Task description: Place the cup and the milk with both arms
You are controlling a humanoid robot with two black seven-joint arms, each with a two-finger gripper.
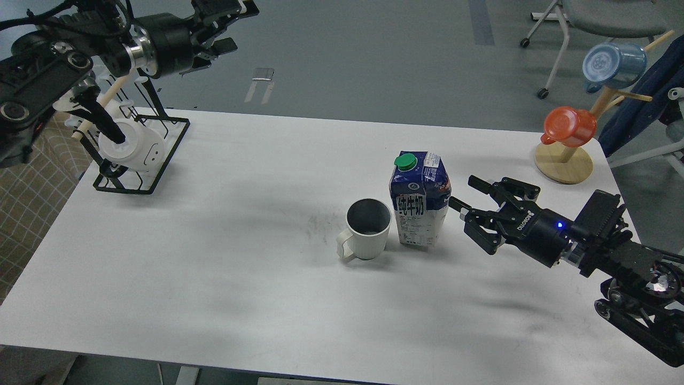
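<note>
The milk [420, 199], a dark-blue and white gable-top carton with a green screw cap, is tipped to the left near the middle of the white table [214, 278] and serves as the reference point for all positions below. The cup [366, 229], an off-white ribbed mug with a dark grey interior, stands upright just beside the carton on its left, slightly nearer the robot; whether the two touch cannot be determined. The cup's loop handle points left and toward the robot, away from the carton. The right gripper [464, 195] sits just to the right of the carton at about mid-height, its two fingers partly open and pointing at the carton, holding nothing but with a fingertip touching its right side. The left gripper [227, 29] is well apart from the carton, far to the upper left beyond the table's far edge; its fingers appear separated, and nothing is held between them. A black wire rack [160, 160] stands at the far left corner of the table, well apart from the carton, with a smooth white mug [133, 149] resting on it. To the far right of the carton, a wooden mug tree [566, 163] carries an orange mug [570, 126] and a blue mug [613, 65].
</note>
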